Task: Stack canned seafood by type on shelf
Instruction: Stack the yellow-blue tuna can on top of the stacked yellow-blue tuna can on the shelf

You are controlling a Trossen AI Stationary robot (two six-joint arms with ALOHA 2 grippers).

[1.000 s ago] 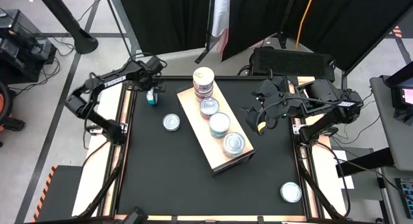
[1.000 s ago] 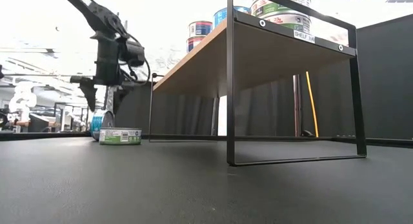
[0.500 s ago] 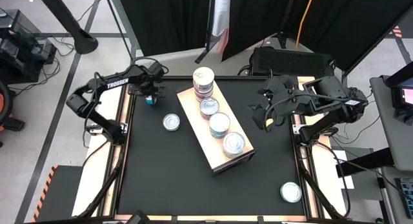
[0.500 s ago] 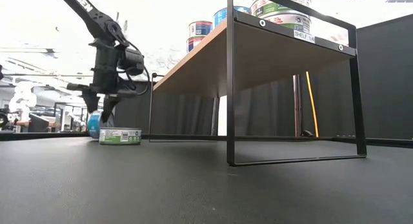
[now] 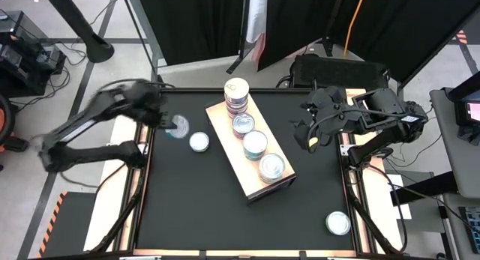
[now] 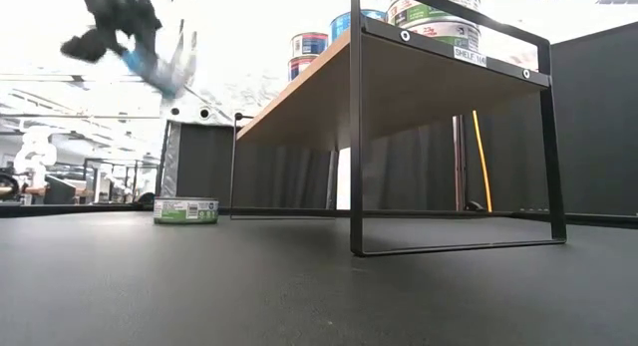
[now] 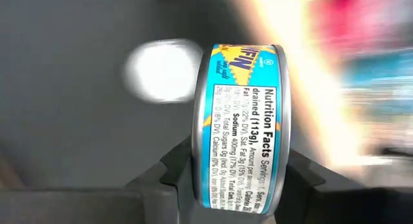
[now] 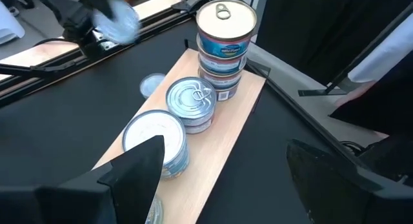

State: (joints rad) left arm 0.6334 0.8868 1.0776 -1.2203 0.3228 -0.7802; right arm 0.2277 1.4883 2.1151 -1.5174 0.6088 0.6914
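Observation:
A blue-and-yellow labelled tin [image 7: 242, 127] of canned seafood is off the table at its far left, with my left gripper [image 5: 177, 127] shut on it; both are blurred in the high and low views [image 6: 150, 59]. A green-labelled tin [image 6: 185, 209] rests flat on the black table next to it [image 5: 199, 141]. The light-wood shelf [image 5: 222, 124] runs aslant across the middle, raised on a black frame. It carries a tall stack [image 5: 236, 91] at its far end and three lower tins or stacks. My right gripper [image 5: 304, 136] hangs open, to the right of the shelf. My left gripper pinches the blue tin between its two fingers, one finger [image 7: 177, 172] on each flat end [image 7: 200, 162]. The labelled side wall faces the wrist camera, so the tin sits on edge in the hold. It is lifted clear of the table.
One more tin [image 5: 337, 222] lies at the table's near right corner. The shelf's black frame legs [image 6: 355, 186] stand on the table. Black curtains and stands are behind the table's far edge.
My left gripper has shut on the blue tin at the table's far left and swung up fast with it, a little toward the near edge, tipping as it went. The tin is now lifted clear, high above the green tin.

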